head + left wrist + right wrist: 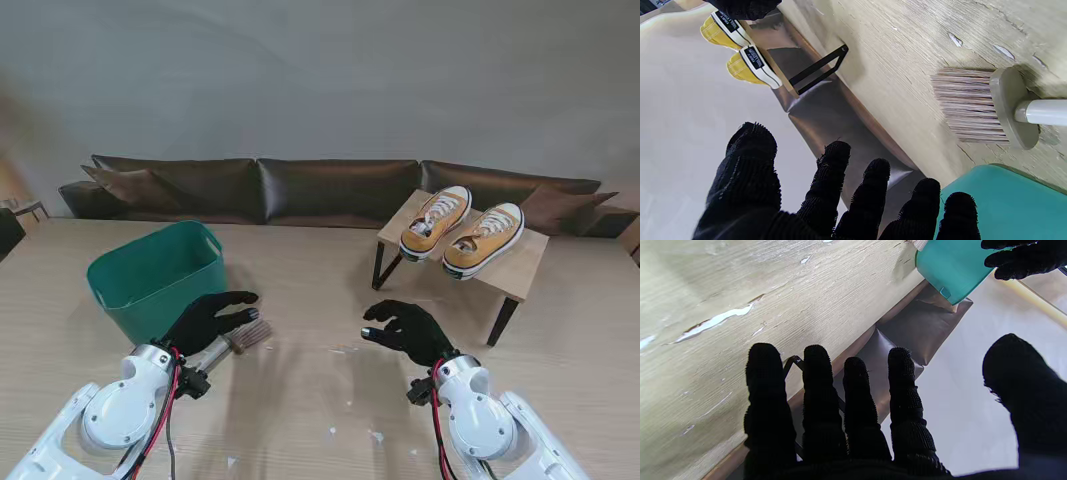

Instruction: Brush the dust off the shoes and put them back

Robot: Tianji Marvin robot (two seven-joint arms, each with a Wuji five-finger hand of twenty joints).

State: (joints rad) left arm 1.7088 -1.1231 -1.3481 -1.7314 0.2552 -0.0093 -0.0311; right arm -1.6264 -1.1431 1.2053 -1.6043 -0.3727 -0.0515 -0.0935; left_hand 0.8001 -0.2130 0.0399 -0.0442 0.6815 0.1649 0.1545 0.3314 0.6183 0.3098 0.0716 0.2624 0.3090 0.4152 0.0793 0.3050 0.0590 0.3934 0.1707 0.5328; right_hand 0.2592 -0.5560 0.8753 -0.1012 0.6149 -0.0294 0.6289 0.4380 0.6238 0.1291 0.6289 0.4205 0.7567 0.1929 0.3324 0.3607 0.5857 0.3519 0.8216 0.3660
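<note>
Two yellow sneakers (437, 222) (484, 240) stand side by side on a small wooden stand (520, 272) at the far right of the table; the left wrist view shows their heels (751, 68). A brush (245, 336) with a pale handle and a wide, flat head lies on the table top (1000, 106). My left hand (208, 318) hovers over its handle, black-gloved fingers (836, 173) spread and holding nothing. Near the table's middle my right hand (410, 330) is open too, its fingers (857, 400) apart and empty, nearer to me than the stand.
A green plastic tub (150, 278) stands at the left, just beyond my left hand. Small white flecks (375, 437) lie scattered on the wooden table near me. A dark brown sofa (330, 190) runs behind the table's far edge.
</note>
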